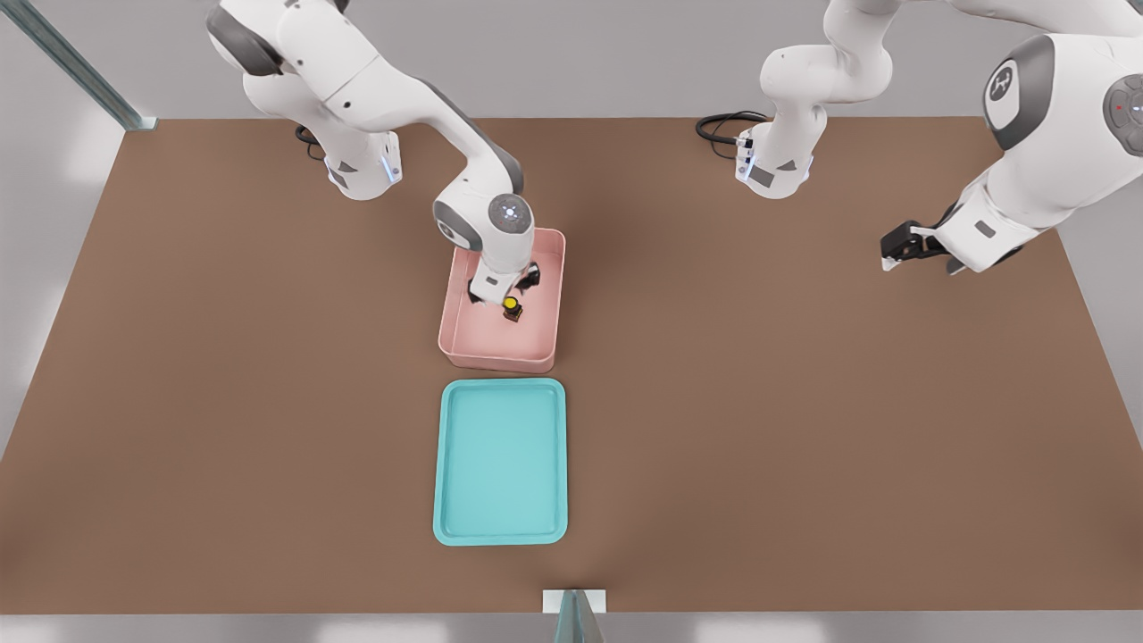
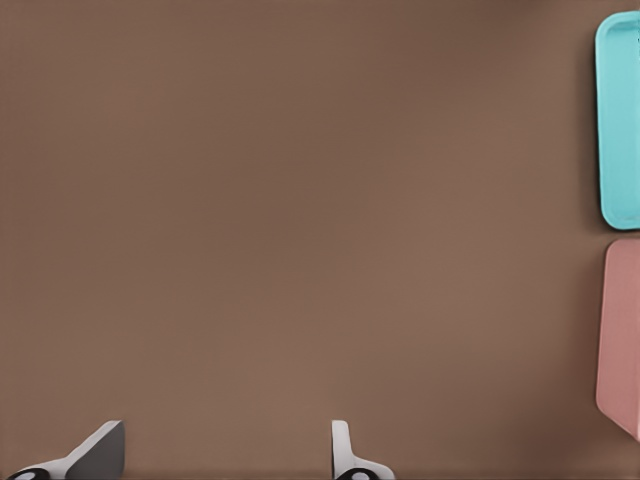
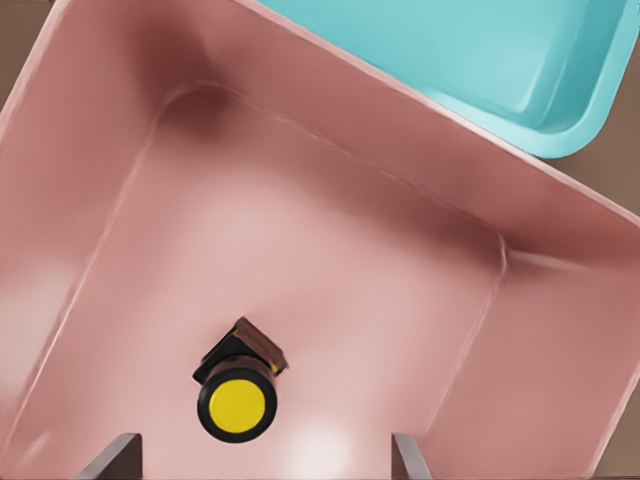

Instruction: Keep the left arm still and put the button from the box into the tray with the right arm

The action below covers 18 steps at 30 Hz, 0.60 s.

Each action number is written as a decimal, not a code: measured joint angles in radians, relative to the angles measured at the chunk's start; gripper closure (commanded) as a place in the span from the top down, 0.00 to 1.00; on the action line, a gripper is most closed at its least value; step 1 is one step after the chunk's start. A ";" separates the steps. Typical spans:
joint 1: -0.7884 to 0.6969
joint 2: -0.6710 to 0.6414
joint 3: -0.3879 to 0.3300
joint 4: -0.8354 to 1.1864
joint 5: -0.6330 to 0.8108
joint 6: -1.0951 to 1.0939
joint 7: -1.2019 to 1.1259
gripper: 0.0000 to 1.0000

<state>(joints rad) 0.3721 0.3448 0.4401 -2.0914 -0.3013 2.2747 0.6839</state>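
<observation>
Gripper (image 1: 506,299) of the white right arm (image 1: 393,98) hangs inside the pale pink rectangular plastic box (image 1: 464,344), fingers spread. The wrist view alone shows both fingertips (image 3: 118,458) flanking the yellow-capped, dark-based button (image 3: 238,397) on the box floor, untouched. Shallow teal rectangular tray (image 1: 451,527) lies just beside the box.

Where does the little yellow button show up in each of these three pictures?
Front view: the button sits inside the pink box, just below the right arm's tool.
Left wrist view: not in it; only edges of the box and teal tray show.
Right wrist view: the button is on the box floor, between the open tool's fingertips.
Shared landmark: the pink box.
</observation>
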 measured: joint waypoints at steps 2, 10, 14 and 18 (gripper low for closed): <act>0.005 0.020 0.000 -0.016 -0.018 0.044 0.080 0.94; 0.013 0.085 -0.013 -0.018 -0.112 0.144 0.341 0.94; 0.013 0.098 -0.018 -0.038 -0.159 0.162 0.434 0.94; 0.014 0.105 -0.018 -0.049 -0.191 0.172 0.508 0.94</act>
<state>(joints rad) 0.3856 0.4502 0.4220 -2.1408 -0.4923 2.4463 1.1922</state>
